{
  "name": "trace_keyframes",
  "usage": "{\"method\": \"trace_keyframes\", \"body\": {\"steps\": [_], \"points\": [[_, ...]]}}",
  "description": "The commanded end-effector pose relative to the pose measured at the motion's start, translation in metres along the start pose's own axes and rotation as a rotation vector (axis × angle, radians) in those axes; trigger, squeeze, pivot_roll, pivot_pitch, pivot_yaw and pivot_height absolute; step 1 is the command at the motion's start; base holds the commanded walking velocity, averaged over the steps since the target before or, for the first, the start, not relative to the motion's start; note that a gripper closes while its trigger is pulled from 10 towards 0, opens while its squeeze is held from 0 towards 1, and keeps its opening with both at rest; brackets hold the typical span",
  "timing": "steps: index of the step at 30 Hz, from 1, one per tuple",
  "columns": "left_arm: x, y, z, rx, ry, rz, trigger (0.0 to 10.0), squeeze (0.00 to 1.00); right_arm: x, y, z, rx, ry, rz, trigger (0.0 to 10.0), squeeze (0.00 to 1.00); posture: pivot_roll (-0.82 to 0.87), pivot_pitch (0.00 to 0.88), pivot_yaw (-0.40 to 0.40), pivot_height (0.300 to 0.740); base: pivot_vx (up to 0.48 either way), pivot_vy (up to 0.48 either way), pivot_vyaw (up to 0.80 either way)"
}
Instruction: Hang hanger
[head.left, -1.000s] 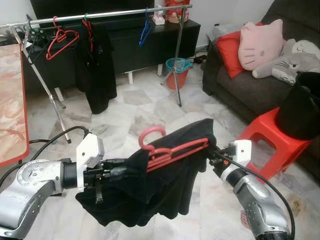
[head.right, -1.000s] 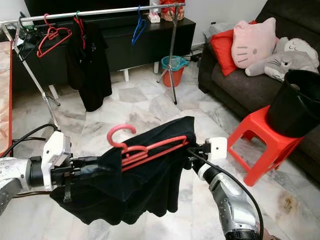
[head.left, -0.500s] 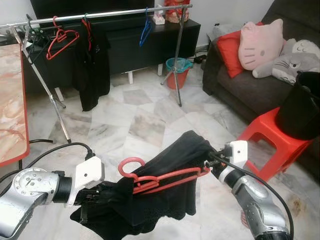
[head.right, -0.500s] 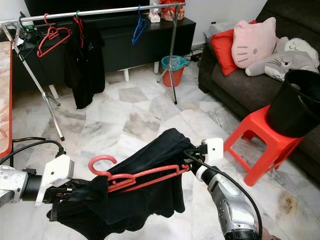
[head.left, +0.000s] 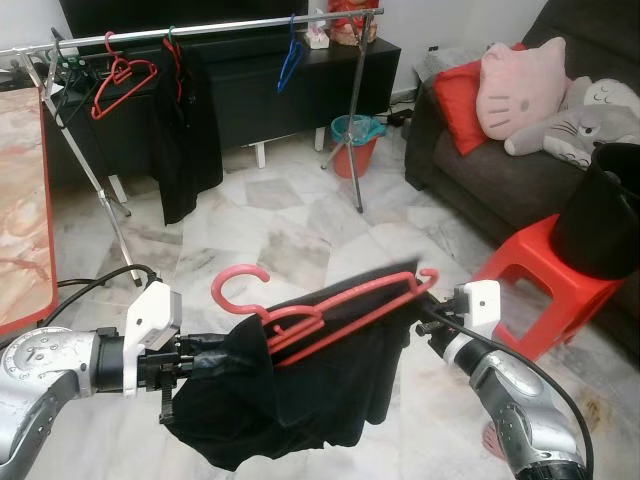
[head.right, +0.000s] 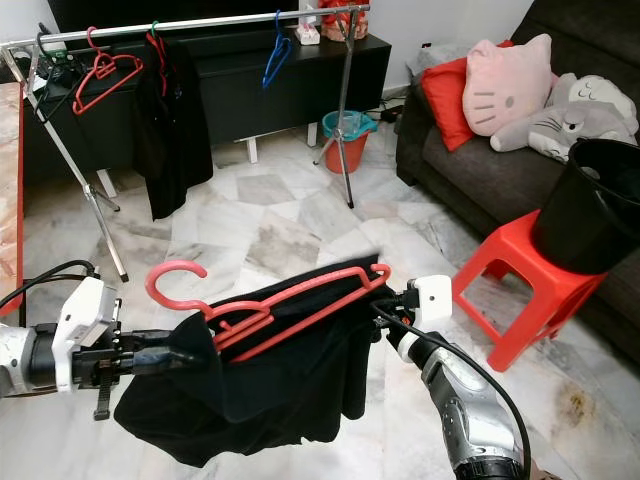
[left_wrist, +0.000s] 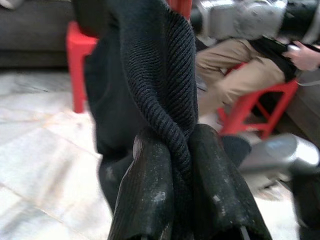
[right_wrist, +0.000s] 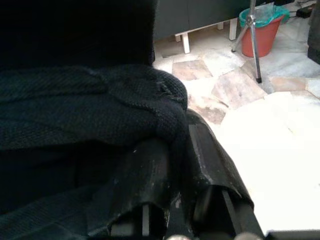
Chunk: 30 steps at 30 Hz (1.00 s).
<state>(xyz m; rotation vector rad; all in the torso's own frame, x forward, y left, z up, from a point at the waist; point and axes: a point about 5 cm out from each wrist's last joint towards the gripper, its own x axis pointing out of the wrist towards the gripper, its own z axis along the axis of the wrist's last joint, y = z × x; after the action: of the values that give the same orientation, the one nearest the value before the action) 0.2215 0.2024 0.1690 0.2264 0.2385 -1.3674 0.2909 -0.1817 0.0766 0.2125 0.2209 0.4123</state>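
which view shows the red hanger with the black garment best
The left eye view: the red hanger's hook and one arm show, the other arm tucked inside the black garment. The right eye view matches it. Both wrist views show garment cloth pinched between the fingers, barely any hanger.

marble floor (head.left: 270, 230) | dark sofa (head.left: 480, 160) — red stool (head.left: 530, 280) | black TV cabinet (head.left: 250, 90)

Tilted red hanger (head.left: 330, 305), black garment (head.left: 290, 385) draped.

Head stereo pair looks down; wrist cameras close on garment (left_wrist: 155, 75)
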Motion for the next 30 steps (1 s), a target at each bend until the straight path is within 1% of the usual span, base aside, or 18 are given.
{"method": "trace_keyframes", "body": {"steps": [1, 3, 6, 8, 9, 10, 11, 12, 15, 16, 19, 22, 23, 25, 27, 29, 30], "points": [[-0.001, -0.005, 0.003, 0.032, 0.025, -0.052, 10.0, 0.00, -0.003, -0.011, 0.009, -0.018, -0.026, -0.041, 0.0, 0.00, 0.04, 0.052, -0.077, 0.740, 0.000, 0.000, 0.00], [0.000, -0.004, 0.003, 0.032, 0.022, -0.042, 10.0, 0.00, -0.002, -0.012, 0.010, -0.021, -0.028, -0.041, 0.0, 0.00, 0.04, 0.052, -0.078, 0.740, 0.000, 0.000, 0.00], [0.001, 0.002, 0.006, 0.043, -0.027, 0.009, 10.0, 0.00, -0.002, -0.012, 0.010, -0.021, -0.028, -0.038, 0.0, 0.00, 0.04, 0.050, -0.078, 0.740, 0.000, 0.000, 0.00], [0.005, 0.008, 0.009, 0.058, -0.081, 0.068, 10.0, 0.00, -0.001, -0.010, 0.007, -0.018, -0.021, -0.037, 0.0, 0.00, 0.04, 0.050, -0.078, 0.740, 0.000, 0.000, 0.00], [0.008, 0.015, 0.012, 0.066, -0.134, 0.133, 10.0, 0.00, 0.000, -0.009, 0.004, -0.023, -0.006, -0.035, 2.4, 0.00, 0.04, 0.051, -0.079, 0.740, 0.000, 0.000, 0.00], [0.010, 0.019, 0.014, 0.071, -0.164, 0.177, 10.0, 0.00, -0.001, -0.009, 0.001, -0.035, 0.010, -0.040, 7.3, 0.00, 0.04, 0.051, -0.079, 0.740, 0.000, 0.000, 0.00], [0.011, 0.020, 0.015, 0.076, -0.174, 0.191, 10.0, 0.00, -0.001, -0.010, 0.000, -0.040, 0.016, -0.044, 7.3, 0.00, 0.04, 0.051, -0.079, 0.740, 0.000, 0.000, 0.00], [0.013, 0.023, 0.016, 0.074, -0.187, 0.215, 10.0, 0.00, -0.002, -0.012, -0.004, -0.035, 0.034, -0.060, 10.0, 0.00, 0.04, 0.050, -0.079, 0.740, 0.000, 0.000, 0.00], [0.018, 0.021, 0.014, 0.065, -0.180, 0.206, 10.0, 0.00, -0.004, -0.018, -0.010, -0.039, 0.071, -0.088, 10.0, 0.01, 0.04, 0.050, -0.079, 0.740, 0.000, 0.000, 0.00], [0.021, 0.020, 0.011, 0.059, -0.175, 0.200, 10.0, 0.00, -0.005, -0.019, -0.013, -0.034, 0.084, -0.093, 10.0, 1.00, 0.04, 0.050, -0.078, 0.740, 0.000, 0.000, 0.00], [0.024, 0.022, 0.010, 0.059, -0.171, 0.224, 10.0, 0.00, -0.008, -0.020, -0.020, -0.053, 0.121, -0.094, 10.0, 1.00, 0.03, 0.051, -0.076, 0.740, 0.000, 0.000, 0.00], [0.026, 0.028, 0.009, 0.065, -0.166, 0.269, 10.0, 0.00, -0.011, -0.022, -0.030, -0.084, 0.190, -0.094, 10.0, 1.00, 0.04, 0.051, -0.073, 0.740, 0.000, 0.000, 0.00], [0.026, 0.028, 0.009, 0.065, -0.166, 0.269, 10.0, 0.00, -0.011, -0.022, -0.030, -0.084, 0.190, -0.094, 10.0, 1.00, 0.04, 0.051, -0.073, 0.740, 0.000, 0.000, 0.00], [0.028, 0.032, 0.008, 0.077, -0.146, 0.307, 10.0, 0.00, -0.015, -0.026, -0.041, -0.120, 0.283, -0.106, 10.0, 1.00, 0.03, 0.051, -0.071, 0.740, 0.000, 0.000, 0.00], [0.028, 0.034, 0.004, 0.083, -0.118, 0.324, 10.0, 0.00, -0.017, -0.025, -0.042, -0.098, 0.286, -0.077, 10.0, 1.00, 0.03, 0.051, -0.066, 0.740, 0.000, 0.000, 0.00], [0.028, 0.035, 0.002, 0.088, -0.106, 0.342, 10.0, 0.00, -0.018, -0.024, -0.043, -0.099, 0.302, -0.064, 10.0, 1.00, 0.03, 0.050, -0.065, 0.740, 0.000, 0.000, 0.00], [0.028, 0.036, 0.002, 0.083, -0.113, 0.351, 10.0, 0.00, -0.020, -0.024, -0.043, -0.114, 0.315, -0.044, 10.0, 1.00, 0.03, 0.050, -0.065, 0.740, 0.000, 0.000, 0.00]]}}
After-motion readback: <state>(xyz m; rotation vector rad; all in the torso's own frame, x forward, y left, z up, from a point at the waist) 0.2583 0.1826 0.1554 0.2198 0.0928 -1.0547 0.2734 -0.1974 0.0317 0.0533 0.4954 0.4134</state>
